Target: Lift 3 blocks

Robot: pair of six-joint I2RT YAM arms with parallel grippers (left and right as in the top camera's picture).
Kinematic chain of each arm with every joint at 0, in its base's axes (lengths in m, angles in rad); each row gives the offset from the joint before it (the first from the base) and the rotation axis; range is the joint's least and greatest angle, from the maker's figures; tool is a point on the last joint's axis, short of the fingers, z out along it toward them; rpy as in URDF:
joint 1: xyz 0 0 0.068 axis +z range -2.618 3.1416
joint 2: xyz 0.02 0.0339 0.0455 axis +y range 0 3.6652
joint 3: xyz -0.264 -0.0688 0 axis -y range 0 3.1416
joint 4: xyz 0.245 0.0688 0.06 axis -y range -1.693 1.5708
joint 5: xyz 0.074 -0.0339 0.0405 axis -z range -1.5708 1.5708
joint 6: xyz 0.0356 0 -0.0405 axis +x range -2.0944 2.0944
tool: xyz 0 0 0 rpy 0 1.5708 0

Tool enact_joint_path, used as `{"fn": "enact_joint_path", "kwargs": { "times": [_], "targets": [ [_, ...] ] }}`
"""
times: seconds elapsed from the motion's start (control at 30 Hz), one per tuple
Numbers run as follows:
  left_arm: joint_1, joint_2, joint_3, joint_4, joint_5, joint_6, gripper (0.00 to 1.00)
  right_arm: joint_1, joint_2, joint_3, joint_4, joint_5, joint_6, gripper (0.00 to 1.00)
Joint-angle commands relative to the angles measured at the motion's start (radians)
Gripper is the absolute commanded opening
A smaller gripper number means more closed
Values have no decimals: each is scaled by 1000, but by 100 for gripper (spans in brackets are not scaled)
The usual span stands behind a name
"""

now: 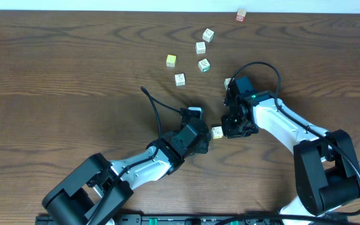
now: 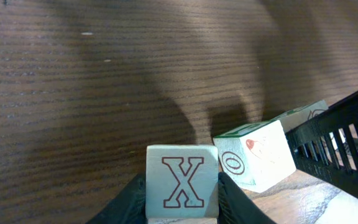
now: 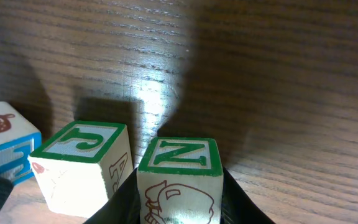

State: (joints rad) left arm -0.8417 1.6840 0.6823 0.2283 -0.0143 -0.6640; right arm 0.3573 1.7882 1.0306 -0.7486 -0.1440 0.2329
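Two arms meet tip to tip over the dark tabletop (image 1: 55,81): the left arm (image 1: 136,164) and the right arm (image 1: 286,125). You are at the gathering step. The left jaws are opening around the X block (image 2: 182,183), and the right jaws are clamped on the N block (image 3: 179,177). The third block (image 1: 217,132) sits in the gap between the two pairs of jaws, just beside each. The next move likely calls for pressing inward evenly and raising both arms together, or the middle block may slip out. Loose cubes (image 1: 200,47), among them a yellow-green cube (image 1: 171,60), lie well beyond the jaws and obstruct nothing.
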Motion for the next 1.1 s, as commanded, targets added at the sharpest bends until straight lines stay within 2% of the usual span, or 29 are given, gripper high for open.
{"fn": "enact_joint_path", "kwargs": {
  "times": [0.0, 0.1, 0.23, 0.37, 0.57, 1.07],
  "targets": [
    [-2, 35, -9, -21, -12, -11, 38, 14, 16, -29, -14, -17, -11, 12],
    [-2, 35, -9, -28, -12, -3, 44, 14, 16, -29, -14, -13, -14, 20],
    [-2, 33, -9, -43, -12, -3, 46, 14, 16, -29, -13, -2, -14, 22],
    [-2, 32, -9, -43, -12, -3, 49, 14, 16, -29, -14, 16, -14, 30],
    [-2, 29, -9, -39, -13, 5, 52, 14, 16, -29, -6, 38, -14, 50],
    [-1, 29, 5, -31, -25, 42, 57, 2, 16, -27, 63, 39, -13, 56]
  ]
}}
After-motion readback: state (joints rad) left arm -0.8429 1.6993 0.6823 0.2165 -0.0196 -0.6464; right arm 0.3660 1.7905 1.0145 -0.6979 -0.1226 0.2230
